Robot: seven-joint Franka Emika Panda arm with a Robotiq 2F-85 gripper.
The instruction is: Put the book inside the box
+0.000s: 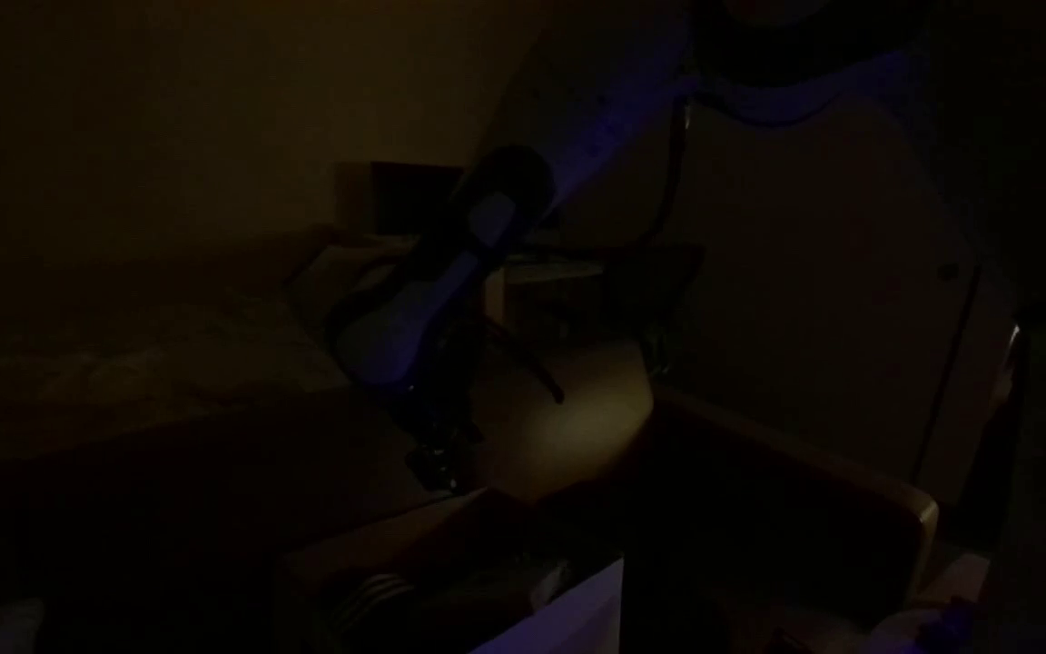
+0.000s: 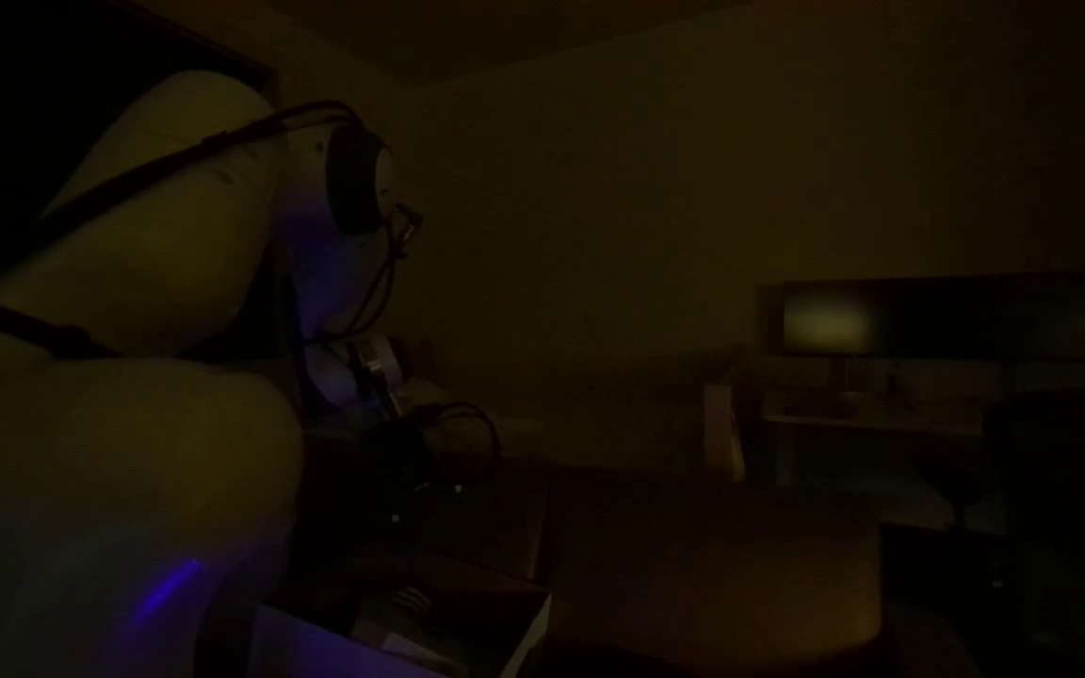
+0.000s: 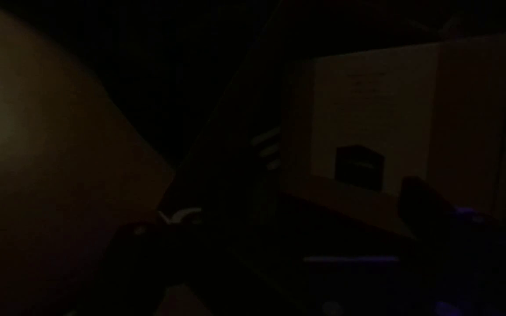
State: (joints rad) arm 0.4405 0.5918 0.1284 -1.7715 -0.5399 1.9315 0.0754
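The scene is very dark. The open box stands low beneath my gripper; its pale wall also shows in an exterior view. A flat rectangular thing with a printed pale panel and red-brown borders, which looks like the book, shows at the right of the wrist view. It appears to lie inside the box. My gripper hangs above the box with its fingertips apart. In the wrist view the right fingertip overlaps the book's lower edge; I cannot tell whether they touch. Nothing shows held between the fingers.
A dark item with white stripes lies in the box beside the book. A broad brown surface with a rounded edge is close behind the box. A wooden edge stands at the right. Monitors are far back.
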